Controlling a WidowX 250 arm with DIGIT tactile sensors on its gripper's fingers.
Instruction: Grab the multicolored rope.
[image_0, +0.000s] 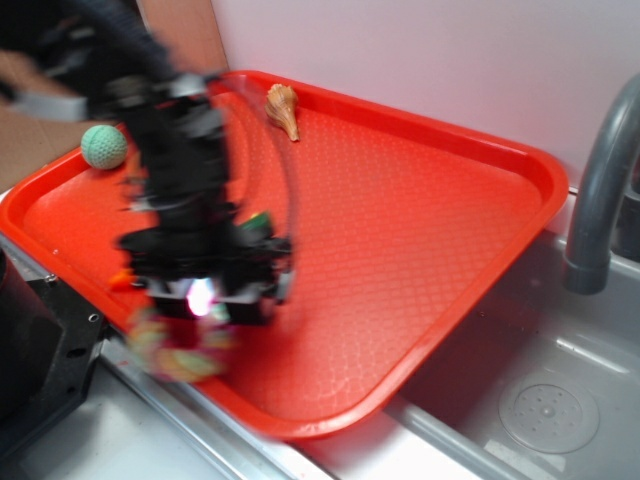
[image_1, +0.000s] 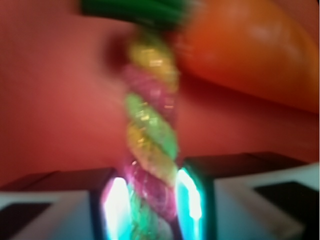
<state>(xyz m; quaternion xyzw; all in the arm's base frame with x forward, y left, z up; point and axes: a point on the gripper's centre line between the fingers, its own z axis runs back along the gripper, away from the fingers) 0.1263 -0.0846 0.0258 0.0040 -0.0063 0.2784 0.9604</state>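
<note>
The multicolored rope, twisted in pink, yellow and green strands, runs up the middle of the wrist view from between my fingers. My gripper is shut on its near end, the lit pads pressing it from both sides. In the exterior view the gripper is blurred by motion over the front left of the red tray, and the rope hangs below it by the tray's front rim.
An orange toy carrot with a green top lies just beyond the rope. A green knitted ball and a tan shell sit at the tray's back. A grey faucet and sink are at the right.
</note>
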